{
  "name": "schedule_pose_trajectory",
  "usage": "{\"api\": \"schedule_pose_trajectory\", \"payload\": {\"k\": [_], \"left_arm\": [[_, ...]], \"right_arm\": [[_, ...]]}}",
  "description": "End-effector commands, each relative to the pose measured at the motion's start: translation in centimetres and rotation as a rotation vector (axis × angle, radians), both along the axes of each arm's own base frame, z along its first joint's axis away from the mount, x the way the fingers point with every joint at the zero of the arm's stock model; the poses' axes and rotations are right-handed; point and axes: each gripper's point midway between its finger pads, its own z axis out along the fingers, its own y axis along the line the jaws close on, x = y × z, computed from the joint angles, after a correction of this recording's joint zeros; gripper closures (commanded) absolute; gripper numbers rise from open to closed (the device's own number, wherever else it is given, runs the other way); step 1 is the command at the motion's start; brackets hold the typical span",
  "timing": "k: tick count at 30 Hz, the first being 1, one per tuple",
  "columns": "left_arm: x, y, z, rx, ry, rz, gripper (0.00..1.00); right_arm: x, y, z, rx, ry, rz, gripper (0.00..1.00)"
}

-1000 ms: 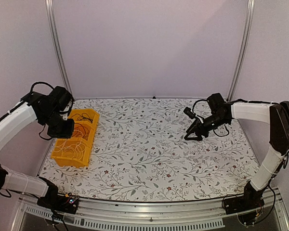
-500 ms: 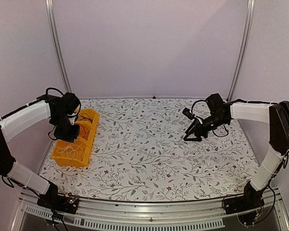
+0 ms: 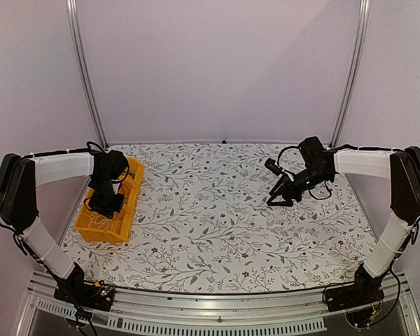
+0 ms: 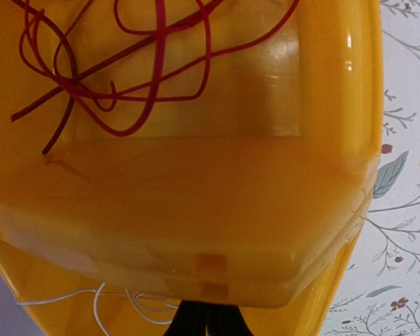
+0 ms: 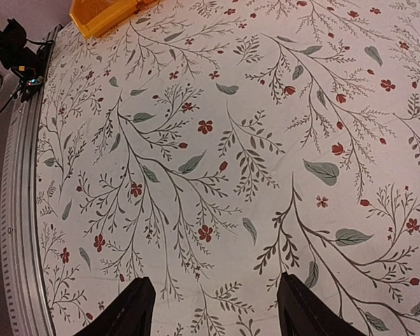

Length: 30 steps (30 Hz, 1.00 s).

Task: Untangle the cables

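Well, from the top camera my left gripper [image 3: 106, 204] hangs right over the yellow plastic bin [image 3: 91, 231] that sits along the left edge of the floral-patterned table [image 3: 210, 238]. My right gripper [image 3: 278, 197] is well apart from it, low over the far right part of the table. If I drop the left arm carelessly, I judge it could land on the bin's rim and tip or shove it toward the edge.

In the left wrist view, the thin red cables [image 4: 126, 77] lie knotted in loose loops inside the bin. A few pale threads [image 4: 105, 302] lie near my fingertips, which are pressed together at the bottom of the picture and pinch nothing. Pushed in like this, they would only mash the knot tighter. Spread too late, they might catch several loops at once and drag the whole tangle, perhaps the light bin with it.

In the right wrist view, my fingers [image 5: 136, 308] stand spread over bare cloth, with nothing between them. The bin [image 5: 105, 14] shows only at the far corner, so this arm cannot steady it yet.
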Motion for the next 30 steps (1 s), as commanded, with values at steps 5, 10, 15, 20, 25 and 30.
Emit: {"api": "schedule_pose_trajectory", "payload": {"k": [5, 10, 15, 20, 25, 30], "left_arm": [[0.4, 0.9, 3.6, 0.031, -0.074, 0.049, 0.67], [2.2, 1.0, 7.6, 0.041, -0.179, 0.041, 0.57], [7.3, -1.8, 13.5, -0.076, -0.409, -0.051, 0.51], [12.1, -6.6, 19.4, -0.218, -0.686, -0.212, 0.05], [13.9, -11.0, 23.5, -0.328, -0.892, -0.318, 0.0], [13.5, -14.3, 25.2, -0.428, -0.993, -0.4, 0.0]], "right_arm": [[0.6, 0.0, 0.5, -0.014, -0.024, -0.008, 0.36], [2.7, -1.8, 5.1, 0.027, -0.107, -0.103, 0.37], [6.6, -6.7, 12.1, 0.031, -0.292, -0.298, 0.37], [8.8, -13.2, 22.2, 0.13, -0.496, -0.538, 0.04], [9.5, -16.4, 24.4, 0.181, -0.483, -0.833, 0.01], [7.7, -16.0, 23.7, 0.206, -0.492, -0.816, 0.01]]}}
